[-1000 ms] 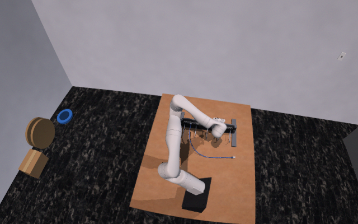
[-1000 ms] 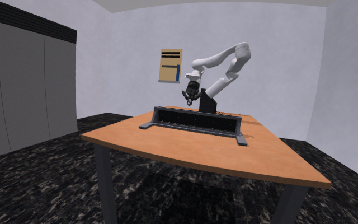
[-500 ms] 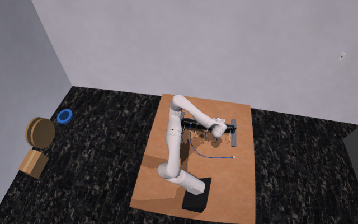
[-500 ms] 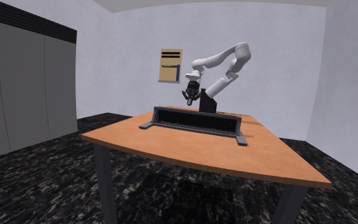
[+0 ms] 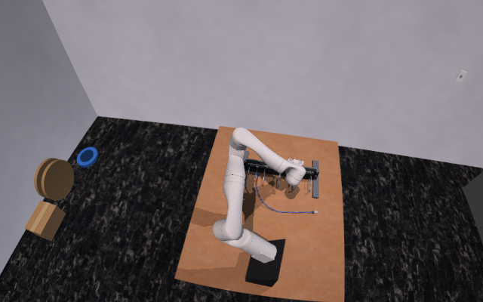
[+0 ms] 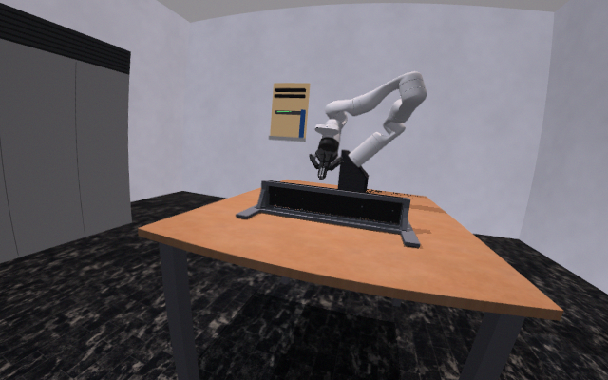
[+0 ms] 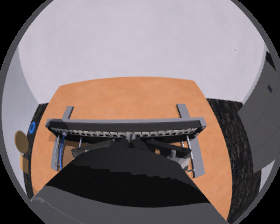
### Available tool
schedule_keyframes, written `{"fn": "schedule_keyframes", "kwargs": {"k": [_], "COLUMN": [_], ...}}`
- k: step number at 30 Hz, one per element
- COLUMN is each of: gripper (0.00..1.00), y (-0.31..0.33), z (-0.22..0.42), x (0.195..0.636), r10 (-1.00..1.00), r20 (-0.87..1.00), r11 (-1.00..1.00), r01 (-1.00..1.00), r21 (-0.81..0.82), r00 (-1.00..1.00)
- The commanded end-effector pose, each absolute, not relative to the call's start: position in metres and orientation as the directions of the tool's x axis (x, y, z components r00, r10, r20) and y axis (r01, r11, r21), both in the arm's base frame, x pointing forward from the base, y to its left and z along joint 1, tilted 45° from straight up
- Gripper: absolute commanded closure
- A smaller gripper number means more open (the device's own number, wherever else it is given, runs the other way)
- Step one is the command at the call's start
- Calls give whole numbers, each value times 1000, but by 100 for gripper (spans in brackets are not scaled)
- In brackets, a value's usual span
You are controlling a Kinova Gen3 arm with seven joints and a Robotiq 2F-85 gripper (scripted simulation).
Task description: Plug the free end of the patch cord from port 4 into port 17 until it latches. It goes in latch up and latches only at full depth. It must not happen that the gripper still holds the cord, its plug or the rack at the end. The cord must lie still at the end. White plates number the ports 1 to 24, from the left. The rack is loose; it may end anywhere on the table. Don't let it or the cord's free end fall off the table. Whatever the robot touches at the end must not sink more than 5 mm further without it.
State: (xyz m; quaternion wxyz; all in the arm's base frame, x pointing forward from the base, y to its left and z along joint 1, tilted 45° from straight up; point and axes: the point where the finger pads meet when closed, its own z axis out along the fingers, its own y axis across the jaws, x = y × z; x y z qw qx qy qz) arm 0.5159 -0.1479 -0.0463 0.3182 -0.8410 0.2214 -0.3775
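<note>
The rack [image 5: 315,190] [image 6: 410,237] [image 7: 123,121] stands upright on the table, its ports facing the robot's base. The blue patch cord [image 5: 294,212] [image 7: 61,149] leaves the rack's left part and curves over the table. Its free end, a pale plug [image 5: 315,212], lies on the table in front of the rack's right end, well away from the ports. My gripper [image 6: 322,176] [image 7: 131,138] is shut and empty, pointing down above the rack's port side, right of its middle. The arm hides it in the top view. The port numbers are too small to read.
Several thin metal cable bars [image 5: 309,184] stick out from the rack's front. The table's right edge [image 5: 342,211] is near the plug. The black robot base [image 5: 262,272] stands at the table's near end. The arm [image 5: 235,192] arches over the left side.
</note>
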Motion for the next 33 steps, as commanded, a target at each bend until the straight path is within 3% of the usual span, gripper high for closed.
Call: {"fn": "schedule_keyframes", "kwargs": {"k": [1,15,33], "gripper": [100,100,100], "y": [-148,-152,-190], "z": [-47,-42,12], "x": [518,509,427], "r10": [-613,-615,-614], "r20": [495,492,491], "r11": [-700,-699,-699], "r01": [-133,-137,-137], "r21": [-702,-702,-702], "r00": [616,616,618]}}
